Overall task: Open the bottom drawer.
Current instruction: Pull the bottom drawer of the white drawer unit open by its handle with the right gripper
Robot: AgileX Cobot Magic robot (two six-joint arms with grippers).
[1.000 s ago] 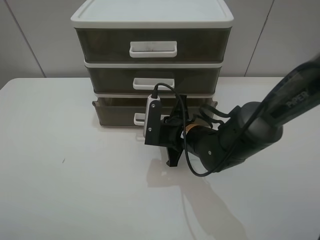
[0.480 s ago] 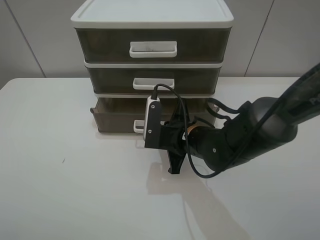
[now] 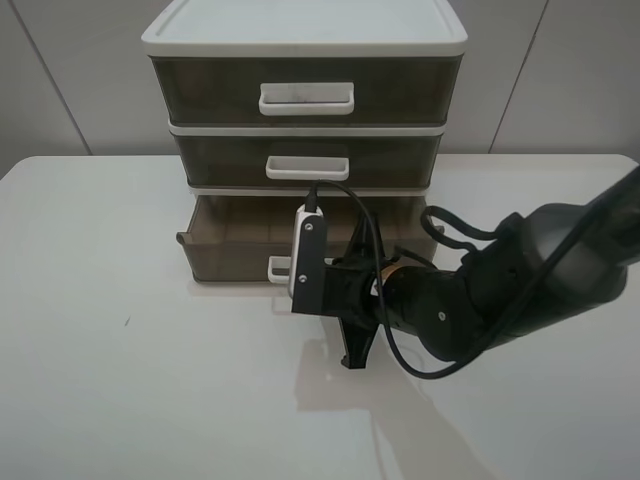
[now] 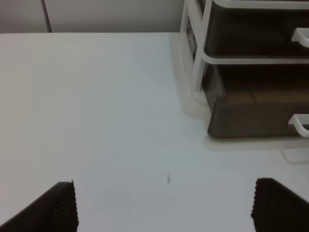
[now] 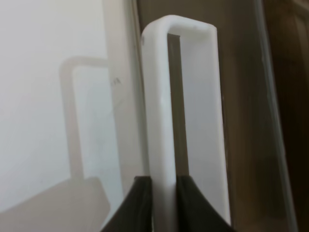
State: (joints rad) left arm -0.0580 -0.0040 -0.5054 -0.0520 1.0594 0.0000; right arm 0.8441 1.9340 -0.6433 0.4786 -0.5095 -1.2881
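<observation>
Bottom drawer (image 3: 225,250): lowest slot of the drawer cabinet (image 3: 300,40) on the white table (image 3: 120,380). It stood partly out, front facing the robot, long axis crosswise to the arms.
Right gripper (image 5: 163,195): pinched narrow on the drawer's white loop handle (image 5: 159,96).
Left gripper (image 4: 166,208): fingers spread wide above the table, well apart from the drawer.

Bright, even light; little glare
Pale shadow on the surface (image 3: 120,380) before the bottom drawer (image 3: 230,258); right wrist close-up blurred
</observation>
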